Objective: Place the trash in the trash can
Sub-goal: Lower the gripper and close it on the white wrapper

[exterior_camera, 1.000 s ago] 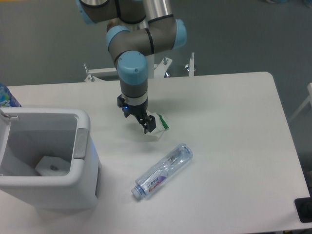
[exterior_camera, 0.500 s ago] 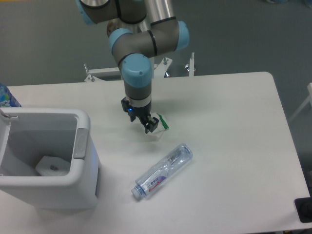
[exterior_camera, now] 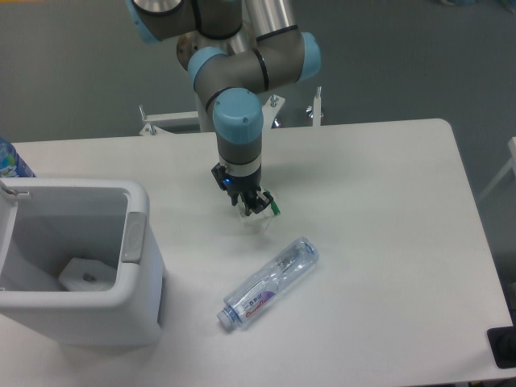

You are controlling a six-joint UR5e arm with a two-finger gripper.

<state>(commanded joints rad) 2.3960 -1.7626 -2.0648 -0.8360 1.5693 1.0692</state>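
Observation:
The small white wrapper with a green edge (exterior_camera: 272,210) lies on the white table, mostly hidden under my gripper (exterior_camera: 254,206). The gripper points down over it with its dark fingers on either side of the wrapper and looks open. The clear plastic water bottle with the blue-red label (exterior_camera: 270,282) lies on its side in front of the gripper, cap toward the front left. The light grey trash can (exterior_camera: 143,278) stands at the front left, well left of the gripper, with its grey tab facing right.
A white piece (exterior_camera: 85,274) lies on the bottom of the trash can. A blue-labelled bottle (exterior_camera: 10,159) shows at the left edge behind the can. A black object (exterior_camera: 502,347) sits at the table's front right corner.
My gripper has moved right and a little forward, from beside the wrapper's left side to directly over it. The wrapper, bottle and trash can have not moved.

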